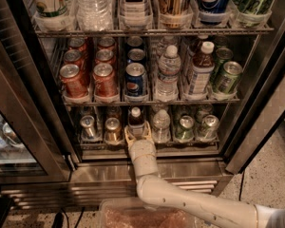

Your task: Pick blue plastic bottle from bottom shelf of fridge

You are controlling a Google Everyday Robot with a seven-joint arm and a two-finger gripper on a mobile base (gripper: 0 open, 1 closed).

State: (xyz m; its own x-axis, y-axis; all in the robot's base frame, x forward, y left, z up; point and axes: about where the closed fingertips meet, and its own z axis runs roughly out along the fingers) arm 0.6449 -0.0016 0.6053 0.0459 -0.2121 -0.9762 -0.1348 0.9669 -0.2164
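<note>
Item: blue plastic bottle (136, 121), one. Small, round-shouldered, white screw cap, dark contents, pale label. It stands upright in the third lane from the left, at the front of the bottom shelf (190, 143)

Shelf: wire rack with clear plastic lane dividers, six lanes across. Front row, left to right:
- two metal cans (88, 126), dull silver and gold
- the bottle
- one clear ribbed water bottle (161, 126)
- two green cans (185, 128)

Fridge (259, 103): stainless-steel frame over a brushed steel sill (190, 169)

Rack above: six red cans (73, 79) in two lanes, three blue cans (135, 78) in one

Gripper (137, 136): one, on a smooth cream-white jointed arm (190, 204) reaching up over the sill. Jaws closing at either side of the bottle's lower body; contact cannot be judged
</note>
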